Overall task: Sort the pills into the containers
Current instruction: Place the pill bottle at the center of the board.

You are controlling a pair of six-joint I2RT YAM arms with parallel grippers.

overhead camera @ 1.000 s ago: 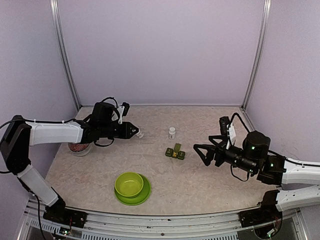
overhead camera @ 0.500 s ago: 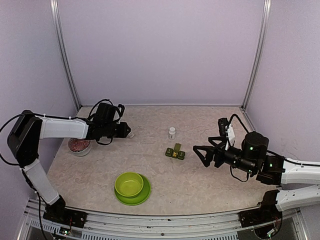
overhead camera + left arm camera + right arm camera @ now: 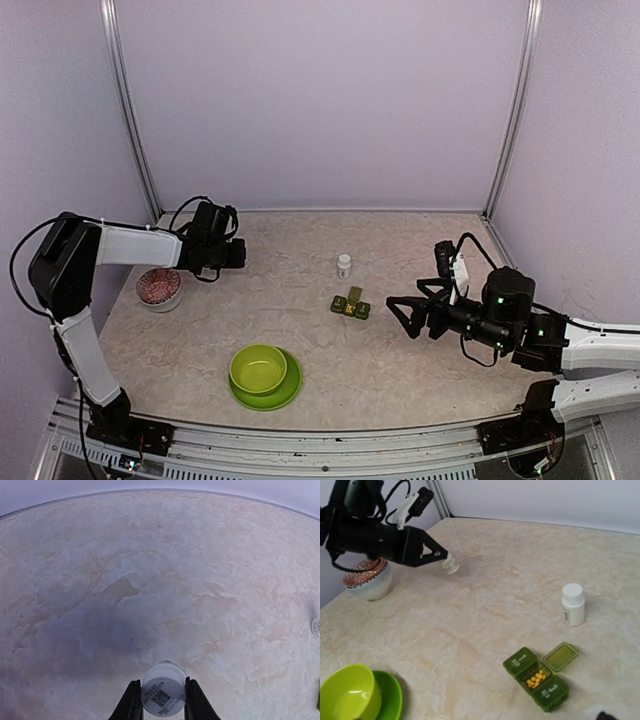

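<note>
The containers are a dark green pill box (image 3: 350,304) (image 3: 521,661) at mid-table. Its middle compartment stands open, the lid (image 3: 561,656) flipped back, and holds several yellow pills (image 3: 536,678); the two end lids are down. My left gripper (image 3: 160,696) (image 3: 439,555) (image 3: 241,256) is shut on a small white pill bottle (image 3: 163,690) (image 3: 451,564), held at a slant above the table at the far left. My right gripper (image 3: 399,312) hangs open and empty to the right of the pill box. Its fingers barely show in its own wrist view.
A second white pill bottle (image 3: 344,265) (image 3: 573,604) stands upright just behind the pill box. A lime-green bowl on its plate (image 3: 260,370) (image 3: 347,692) sits near the front. A small white bowl with reddish contents (image 3: 159,289) (image 3: 366,578) is at the left edge.
My left gripper has drawn back to the left with the small bottle, away from the table's middle. The right arm has barely shifted.
</note>
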